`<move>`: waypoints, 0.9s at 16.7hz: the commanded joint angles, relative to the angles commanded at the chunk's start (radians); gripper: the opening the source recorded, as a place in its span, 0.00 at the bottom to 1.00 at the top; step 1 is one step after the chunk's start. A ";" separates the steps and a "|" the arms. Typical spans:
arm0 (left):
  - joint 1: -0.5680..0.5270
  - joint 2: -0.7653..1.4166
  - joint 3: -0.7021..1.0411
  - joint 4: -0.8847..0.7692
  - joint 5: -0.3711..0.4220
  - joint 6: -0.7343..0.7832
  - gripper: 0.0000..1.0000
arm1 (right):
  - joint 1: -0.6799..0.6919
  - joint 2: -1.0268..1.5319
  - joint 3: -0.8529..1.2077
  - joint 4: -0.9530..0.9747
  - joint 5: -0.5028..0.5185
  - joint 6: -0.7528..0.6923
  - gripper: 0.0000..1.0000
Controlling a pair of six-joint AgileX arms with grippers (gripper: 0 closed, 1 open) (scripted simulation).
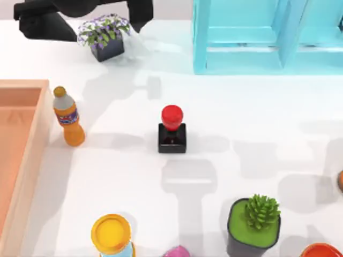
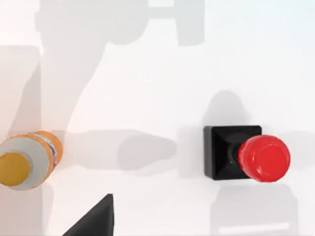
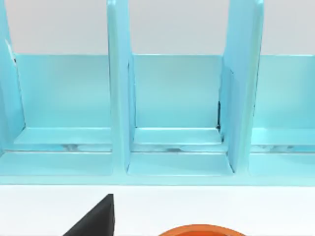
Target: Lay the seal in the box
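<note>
The box, a light orange-tan wood-look tray w/ thick raised walls, is seen at the table's left edge; the visible part of its interior holds nothing. The seal is stood upright on the white table near centre, well apart from the box: a glossy round red knob on a matte black square block. In the left wrist view the seal is seen from above, w/ the knob overhanging one side of the base.

Between box and seal, just beside the box wall, an orange soda bottle is stood upright, w/ a blue label and a yellow cap. At far right a cyan shelf frame is seen, smooth panels, its compartments bare. A dark pot w/ purple-flowered plant is at far left; a dark pot w/ a spiky green succulent is at near right. A yellow-lidded round container is at the near edge.

The left arm is seen at far left, above the flower pot. Neither pincer's state can be told.
</note>
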State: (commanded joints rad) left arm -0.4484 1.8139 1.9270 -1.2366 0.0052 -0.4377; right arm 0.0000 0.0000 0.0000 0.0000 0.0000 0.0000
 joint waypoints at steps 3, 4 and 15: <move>-0.067 0.263 0.274 -0.178 0.001 -0.060 1.00 | 0.000 0.000 0.000 0.000 0.000 0.000 1.00; -0.087 0.340 0.355 -0.231 0.001 -0.078 1.00 | 0.000 0.000 0.000 0.000 0.000 0.000 1.00; -0.182 0.709 0.740 -0.478 0.002 -0.160 1.00 | 0.000 0.000 0.000 0.000 0.000 0.000 1.00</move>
State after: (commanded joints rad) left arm -0.6303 2.5226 2.6665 -1.7149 0.0073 -0.5973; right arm 0.0000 0.0000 0.0000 0.0000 0.0000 0.0000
